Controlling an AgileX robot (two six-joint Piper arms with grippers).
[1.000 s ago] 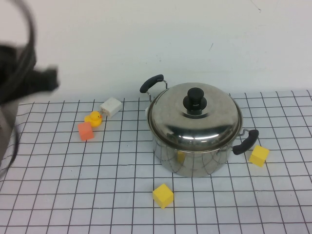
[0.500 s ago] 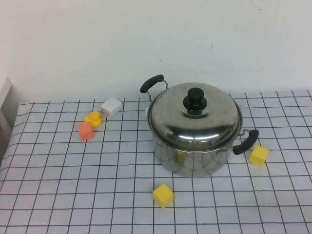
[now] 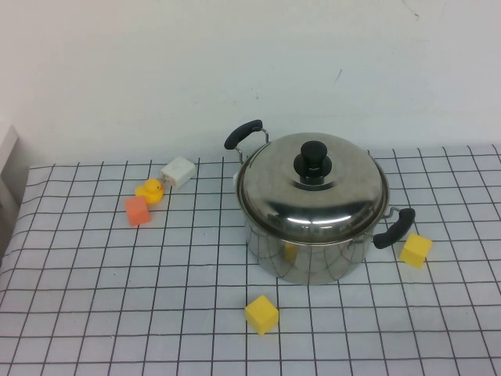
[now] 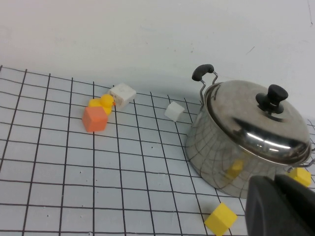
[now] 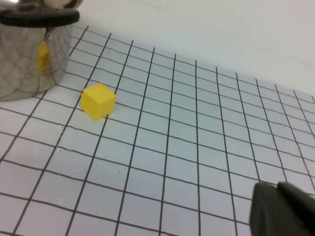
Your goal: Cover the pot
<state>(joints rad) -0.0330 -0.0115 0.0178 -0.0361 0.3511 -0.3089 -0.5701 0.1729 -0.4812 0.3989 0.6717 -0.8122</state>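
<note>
The left arm has left the high view since a second ago; the lid [image 3: 311, 184] sits on the pot [image 3: 309, 251]. Left gripper [image 4: 280, 204] and right gripper [image 5: 283, 211] touch nothing; their opening cannot be told.

Shiny steel pot [image 3: 309, 243], black-knobbed lid [image 3: 311, 184], yellow blocks [image 3: 261, 314], black-gridded white cloth [image 3: 117, 298].

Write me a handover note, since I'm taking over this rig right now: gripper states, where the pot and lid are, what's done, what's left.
Left gripper: only a dark edge shows in its wrist view, off to the pot's left; absent from the high view.
Right gripper: same, a dark edge only, out past the pot's right side.
Pot: upright on the grid cloth.
Lid: seated on the pot, knob up.
Done: pot covered.
Left: nothing apparent.
</note>
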